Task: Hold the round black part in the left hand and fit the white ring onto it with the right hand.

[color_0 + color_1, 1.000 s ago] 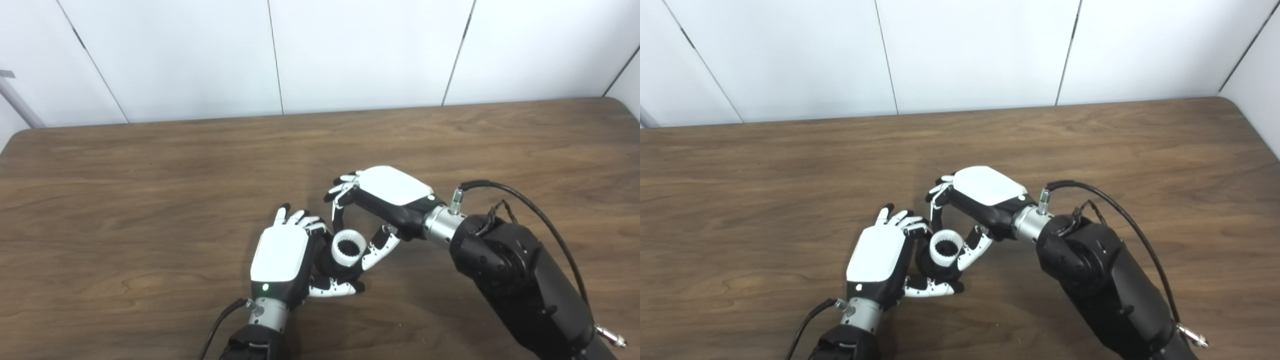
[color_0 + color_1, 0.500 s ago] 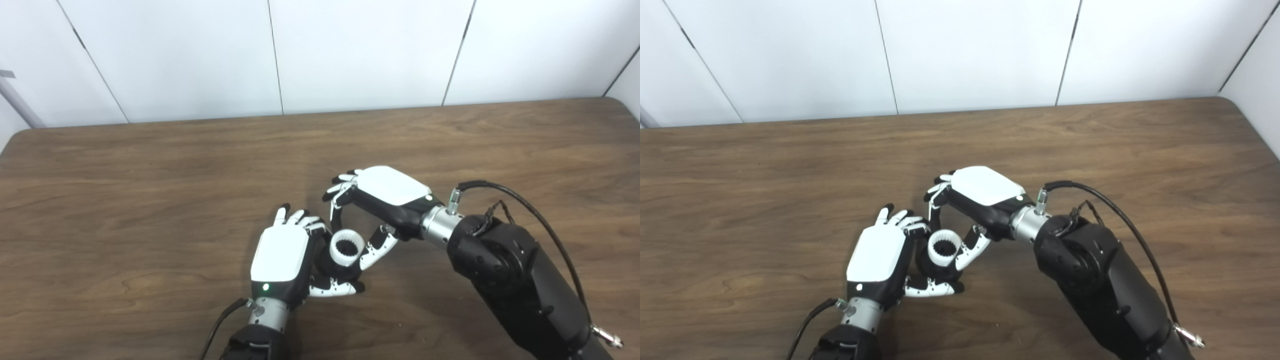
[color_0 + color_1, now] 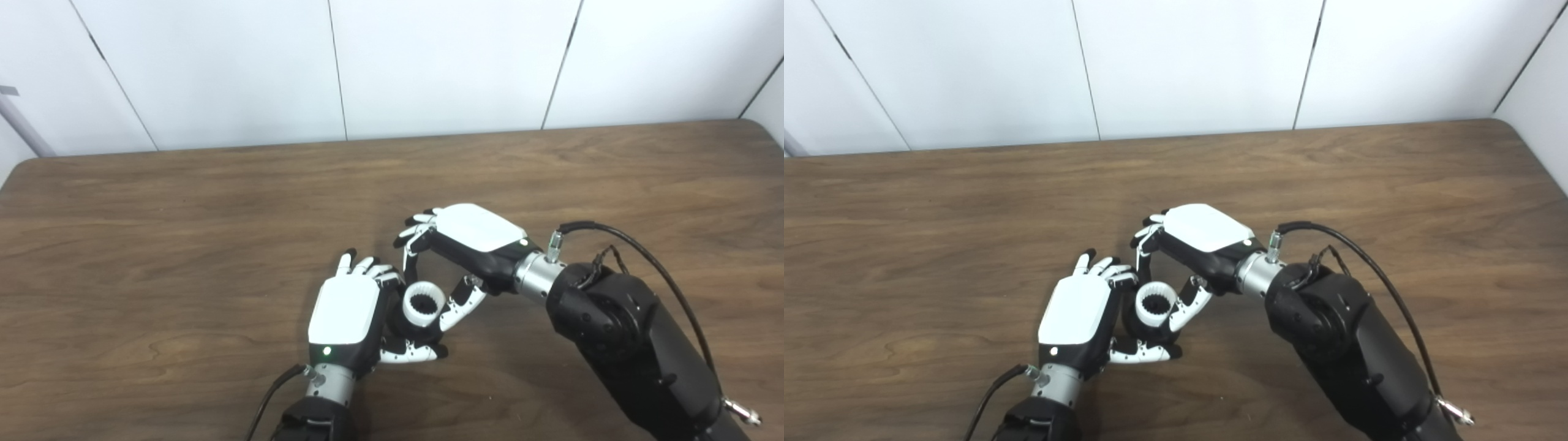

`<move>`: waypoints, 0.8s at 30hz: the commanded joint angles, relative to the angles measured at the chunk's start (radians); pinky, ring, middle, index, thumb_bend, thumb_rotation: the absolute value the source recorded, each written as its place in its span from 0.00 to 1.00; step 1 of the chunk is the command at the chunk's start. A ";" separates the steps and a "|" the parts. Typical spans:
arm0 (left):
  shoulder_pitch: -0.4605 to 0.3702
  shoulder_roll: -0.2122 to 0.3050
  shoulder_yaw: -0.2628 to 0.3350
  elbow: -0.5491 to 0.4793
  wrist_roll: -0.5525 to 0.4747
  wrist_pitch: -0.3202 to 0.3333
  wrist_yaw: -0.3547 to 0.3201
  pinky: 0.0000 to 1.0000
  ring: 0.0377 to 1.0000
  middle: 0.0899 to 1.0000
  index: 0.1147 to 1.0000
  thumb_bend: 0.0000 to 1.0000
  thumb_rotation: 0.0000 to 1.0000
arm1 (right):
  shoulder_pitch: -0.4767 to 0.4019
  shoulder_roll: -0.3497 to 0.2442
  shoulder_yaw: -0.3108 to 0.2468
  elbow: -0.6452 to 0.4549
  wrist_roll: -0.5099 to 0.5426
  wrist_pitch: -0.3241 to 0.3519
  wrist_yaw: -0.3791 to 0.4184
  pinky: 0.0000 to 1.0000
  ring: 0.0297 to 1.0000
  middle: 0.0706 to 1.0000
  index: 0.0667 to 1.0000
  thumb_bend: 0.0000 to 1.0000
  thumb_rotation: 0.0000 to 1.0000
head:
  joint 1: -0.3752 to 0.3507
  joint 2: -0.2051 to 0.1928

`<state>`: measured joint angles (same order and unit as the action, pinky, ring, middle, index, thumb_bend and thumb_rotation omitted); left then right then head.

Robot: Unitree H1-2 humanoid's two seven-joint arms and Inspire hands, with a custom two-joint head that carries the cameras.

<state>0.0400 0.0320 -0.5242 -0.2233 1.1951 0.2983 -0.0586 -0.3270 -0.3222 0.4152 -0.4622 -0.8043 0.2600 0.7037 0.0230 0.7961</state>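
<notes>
Left hand: closed around the black part, low over the bench;
Right hand: white ring pinched, seated on the part

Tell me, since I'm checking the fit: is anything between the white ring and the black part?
Nothing visible. The white toothed ring sits atop the round black part held by the left hand, with the right hand pinching the ring.
</notes>
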 commanded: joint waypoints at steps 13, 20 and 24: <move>0.003 0.002 -0.011 0.041 0.006 0.008 -0.050 1.00 0.89 0.76 0.42 0.52 0.05 | -0.030 0.002 -0.012 0.002 0.011 -0.027 -0.022 0.97 0.93 0.82 0.45 0.52 0.13 | 0.002 0.003; 0.002 0.001 -0.010 0.042 0.002 0.005 -0.043 1.00 0.88 0.76 0.42 0.52 0.05 | -0.030 0.001 -0.007 0.004 0.006 -0.030 -0.022 0.96 0.93 0.82 0.45 0.52 0.14 | 0.002 0.003; 0.003 0.000 -0.014 0.044 0.004 0.003 -0.039 1.00 0.88 0.76 0.42 0.52 0.05 | -0.030 0.004 -0.010 -0.006 0.013 -0.028 -0.020 0.96 0.93 0.82 0.45 0.52 0.14 | 0.000 0.005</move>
<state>0.0362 0.0290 -0.5256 -0.2195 1.1944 0.2981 -0.0579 -0.3281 -0.3222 0.4156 -0.4476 -0.7968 0.2573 0.7032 0.0215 0.8007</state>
